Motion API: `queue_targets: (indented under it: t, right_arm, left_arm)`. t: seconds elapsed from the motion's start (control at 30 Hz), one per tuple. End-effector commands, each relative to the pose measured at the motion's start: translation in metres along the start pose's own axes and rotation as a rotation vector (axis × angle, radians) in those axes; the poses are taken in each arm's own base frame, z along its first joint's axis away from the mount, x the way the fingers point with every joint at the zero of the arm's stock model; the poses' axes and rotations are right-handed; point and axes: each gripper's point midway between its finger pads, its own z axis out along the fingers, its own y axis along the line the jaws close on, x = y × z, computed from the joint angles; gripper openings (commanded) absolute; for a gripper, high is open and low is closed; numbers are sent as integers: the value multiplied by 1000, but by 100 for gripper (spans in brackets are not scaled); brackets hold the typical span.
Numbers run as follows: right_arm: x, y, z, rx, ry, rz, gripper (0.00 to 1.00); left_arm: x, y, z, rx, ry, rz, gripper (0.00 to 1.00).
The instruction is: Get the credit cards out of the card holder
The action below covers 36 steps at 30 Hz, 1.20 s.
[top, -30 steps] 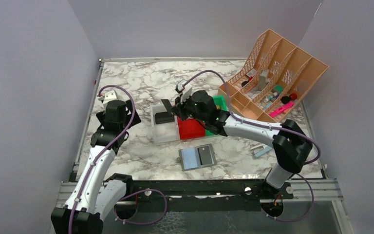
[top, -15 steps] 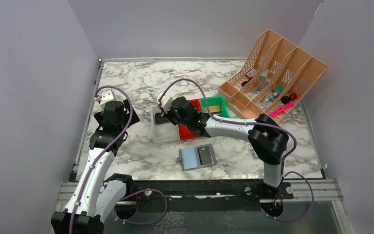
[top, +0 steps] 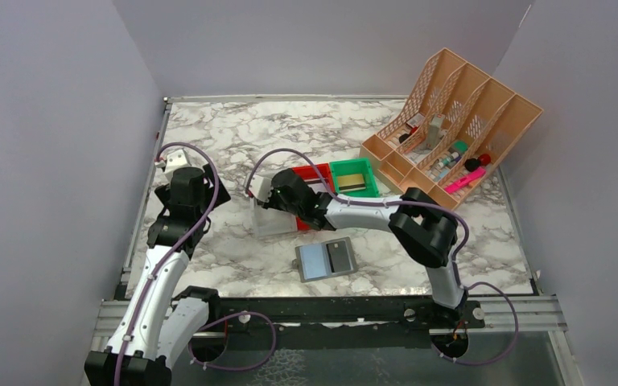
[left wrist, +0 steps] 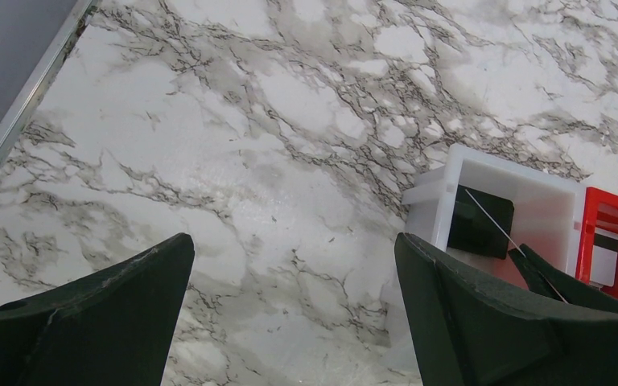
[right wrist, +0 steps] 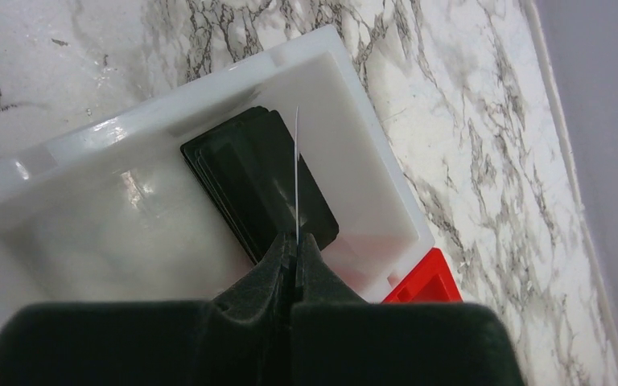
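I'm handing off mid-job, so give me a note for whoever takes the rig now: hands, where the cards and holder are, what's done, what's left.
Left hand: open, empty, over bare table left of the white bin.
Right hand: shut on one thin card, held on edge above the white bin.
Black cards already lie in that bin; the card holder lies open on the table nearer the arms.
Done: some cards out. Left: drop the held card, then check the holder; whether cards remain in it is unclear.

From above, I can't see the tips of the right gripper (right wrist: 296, 248) under its own wrist; its card (right wrist: 297, 173) shows me only an edge.
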Motion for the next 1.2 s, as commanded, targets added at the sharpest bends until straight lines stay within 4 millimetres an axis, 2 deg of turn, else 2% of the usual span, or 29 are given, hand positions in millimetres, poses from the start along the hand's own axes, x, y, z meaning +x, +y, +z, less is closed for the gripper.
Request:
queue_targets:
  t: [0.0, 0.17, 0.4, 0.73, 0.83, 1.17]
  right_arm:
    - [-5, -9, 7, 39, 24, -133, 1]
    - [-7, -3, 12, 27, 34, -185, 7]
    - [10, -4, 26, 57, 125, -215, 8]
    - [8, -8, 28, 66, 164, -172, 13]
    - [11, -6, 29, 53, 187, -169, 19]
    - [16, -1, 28, 33, 199, -164, 19]
  left_arm:
    - [-2, -4, -1, 35, -14, 3, 99]
    - [-2, -5, -1, 42, -13, 8, 99]
    - [-2, -6, -1, 49, -15, 10, 99]
    - [-1, -10, -1, 74, -9, 18, 99]
    - [0, -11, -1, 80, -8, 23, 99]
    - [1, -12, -2, 90, -5, 25, 99]
